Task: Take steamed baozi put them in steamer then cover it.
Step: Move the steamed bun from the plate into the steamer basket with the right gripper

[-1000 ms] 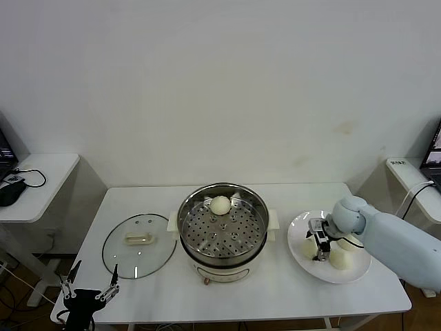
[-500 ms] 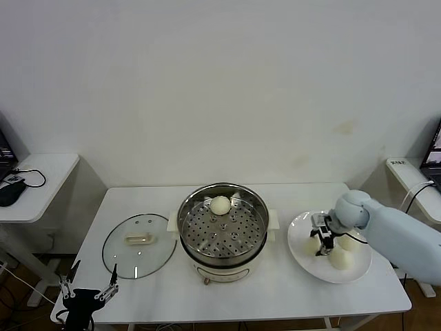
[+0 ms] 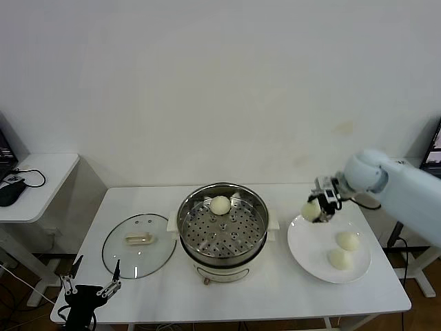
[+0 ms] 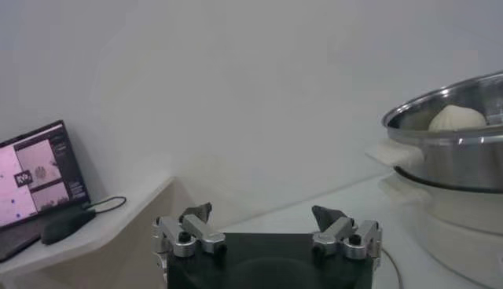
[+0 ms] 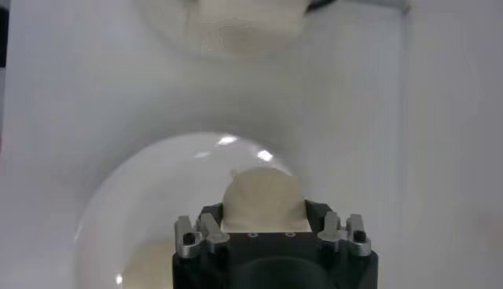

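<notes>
Above the plate, the right gripper pinches a baozi, mid-transfer; next comes carriage over the steamer and release, while the left gripper idles, fingers spread.

The right arm reaches in from the right side of the table, its forearm raised and angled toward the middle. Its wrist is bent so that the right tool hangs above the table, fingers closed around a baozi. The left arm is parked low at the table's front left corner, the left tool pointing forward with its fingers spread wide.
</notes>
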Controlling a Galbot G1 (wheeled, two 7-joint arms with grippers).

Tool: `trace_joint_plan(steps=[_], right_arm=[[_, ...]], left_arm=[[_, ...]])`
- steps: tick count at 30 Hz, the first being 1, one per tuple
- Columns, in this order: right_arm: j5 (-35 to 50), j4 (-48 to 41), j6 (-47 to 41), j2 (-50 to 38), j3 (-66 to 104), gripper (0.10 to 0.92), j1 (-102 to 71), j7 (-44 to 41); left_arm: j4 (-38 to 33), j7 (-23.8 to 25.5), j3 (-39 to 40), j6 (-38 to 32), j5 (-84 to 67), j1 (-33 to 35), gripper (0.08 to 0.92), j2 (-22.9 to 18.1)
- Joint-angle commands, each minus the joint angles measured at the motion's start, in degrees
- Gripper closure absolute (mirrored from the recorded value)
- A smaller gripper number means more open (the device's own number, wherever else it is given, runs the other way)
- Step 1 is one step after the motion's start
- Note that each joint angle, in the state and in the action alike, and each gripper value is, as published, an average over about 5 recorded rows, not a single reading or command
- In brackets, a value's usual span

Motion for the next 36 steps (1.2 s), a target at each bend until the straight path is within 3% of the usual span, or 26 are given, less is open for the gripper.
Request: trace_joint_plan(steps=[1, 11, 23, 36], right_arm=[[20.96, 8.03, -8.98, 9.79, -12.83, 0.365, 23.79, 5.15], [30.59, 5.94, -16.84, 24.16, -14.59, 0.357, 15.61, 15.88], [31.52, -3.09, -20.07, 35.92, -15.23, 0.355, 7.23, 21.74], [28.67, -9.36, -20.15, 39.98, -15.26, 0.355, 3.32, 22.40]], left_arm=[[-0.20, 0.00, -0.03, 0.06, 0.01, 0.02, 0.177, 0.07], [-0.16, -0.04, -1.24, 0.01, -0.23, -0.23, 0.177, 0.11], [-0.41, -0.02, -2.19, 0.10, -0.25, -0.45, 0.177, -0.81], [-0.56, -0.13, -2.78, -0.07, -0.47, -0.20, 0.177, -1.32]])
